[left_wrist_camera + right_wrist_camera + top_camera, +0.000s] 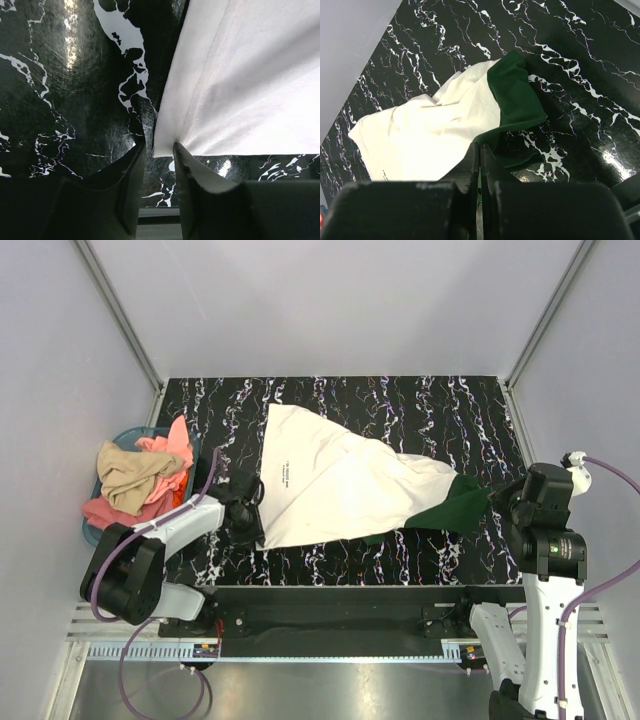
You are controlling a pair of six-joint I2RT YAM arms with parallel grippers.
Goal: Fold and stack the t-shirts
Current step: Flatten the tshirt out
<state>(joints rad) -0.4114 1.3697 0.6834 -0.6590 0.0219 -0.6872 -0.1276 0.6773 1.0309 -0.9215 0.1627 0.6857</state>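
- Slipping off is the first worry. The left gripper point(159, 145) has only the very corner of the cream-white shirt point(240, 75) at its tips, so closing and pulling could miss the hem or catch too little.
- Dragging is the second: the dark green cloth is part of the same shirt, poking out toward the right gripper point(480, 149), and could come along and bunch.
- Left jaws stand narrowly apart, with the table point(60, 75) showing through the gap. The corner sits just ahead, between the tips, not clamped.
- Right fingers are pressed nearly together, green cloth just in front of them — whether they pinch any, I cannot tell.
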